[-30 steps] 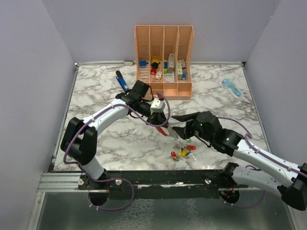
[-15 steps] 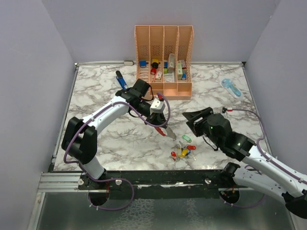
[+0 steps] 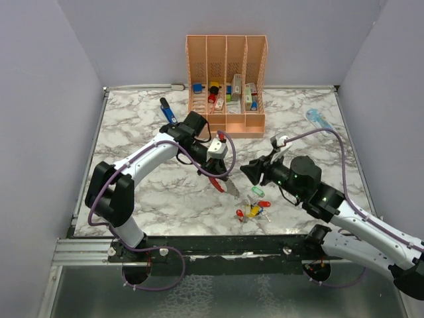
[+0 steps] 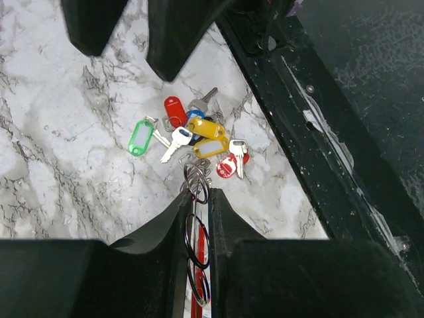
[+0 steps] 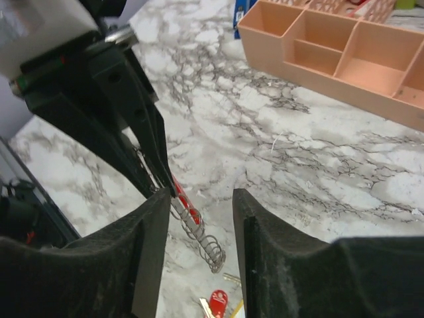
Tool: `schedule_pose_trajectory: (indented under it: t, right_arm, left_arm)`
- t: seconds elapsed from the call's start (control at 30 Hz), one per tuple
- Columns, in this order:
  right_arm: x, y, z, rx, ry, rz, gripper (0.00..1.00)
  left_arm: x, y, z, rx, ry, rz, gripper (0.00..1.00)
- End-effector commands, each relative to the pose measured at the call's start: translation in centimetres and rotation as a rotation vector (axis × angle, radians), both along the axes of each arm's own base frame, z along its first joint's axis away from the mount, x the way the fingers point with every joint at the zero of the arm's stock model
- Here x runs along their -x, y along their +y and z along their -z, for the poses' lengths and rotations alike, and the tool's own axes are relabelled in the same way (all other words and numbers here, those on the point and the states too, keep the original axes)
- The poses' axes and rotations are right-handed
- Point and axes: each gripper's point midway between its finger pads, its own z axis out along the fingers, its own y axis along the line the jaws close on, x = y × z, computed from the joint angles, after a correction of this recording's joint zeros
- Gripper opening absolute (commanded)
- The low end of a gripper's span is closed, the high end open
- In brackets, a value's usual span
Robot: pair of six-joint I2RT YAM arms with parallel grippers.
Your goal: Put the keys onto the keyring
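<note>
The left gripper (image 4: 198, 196) is pressed together on the keyring (image 4: 197, 240), pinching it edge-on so that the loop sticks out past the fingertips. From above, its long axis runs from the left fingers toward the near edge and the robot's right, with the red side closer to the fingers and the silver wire end free, lifted off the bench (image 3: 152, 192) as far as I can tell. The right gripper (image 5: 199, 199) has its jaws spread and holds nothing. It faces the left one from the right, and in its own wrist view the ring's free end shows in the gap between its two fingers, seemingly touching neither. The keys (image 4: 199, 132) lie loose in a small heap on the bench close to its near edge, their red, yellow, green and blue heads tangled together, none threaded on yet. That heap sits just nearward of the ring's free end and of the right gripper, so the empty right arm is the one placed to reach it. I judge that a key must be lifted from the heap and brought along the ring's axis onto that free end
</note>
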Motion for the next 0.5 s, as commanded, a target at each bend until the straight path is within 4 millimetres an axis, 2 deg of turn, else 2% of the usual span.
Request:
schedule_pose_trajectory:
  t: [0.0, 0.17, 0.3, 0.37, 0.47]
  right_arm:
    - [1.2, 1.6, 1.3, 0.106, -0.060, -0.170, 0.41]
    - [1.5, 0.3, 0.8, 0.042, -0.030, -0.097, 0.42]
    - [2.8, 0.5, -0.1, -0.031, -0.054, -0.147, 0.42]
    - [2.7, 0.1, 0.9, -0.006, -0.020, -0.127, 0.41]
    - [2.2, -1.4, 3.9, 0.065, 0.129, -0.014, 0.33]
  left_arm:
    - [0.0, -0.2, -0.5, 0.001, 0.015, -0.012, 0.00]
    - [-0.9, -0.6, -0.8, 0.020, 0.064, -0.050, 0.00]
    - [-1.8, -0.8, -0.7, 0.008, 0.099, -0.099, 0.00]
    - [-2.0, -0.9, -0.6, 0.003, 0.106, -0.112, 0.00]
    - [-2.7, -0.9, -0.4, -0.012, 0.107, -0.149, 0.00]
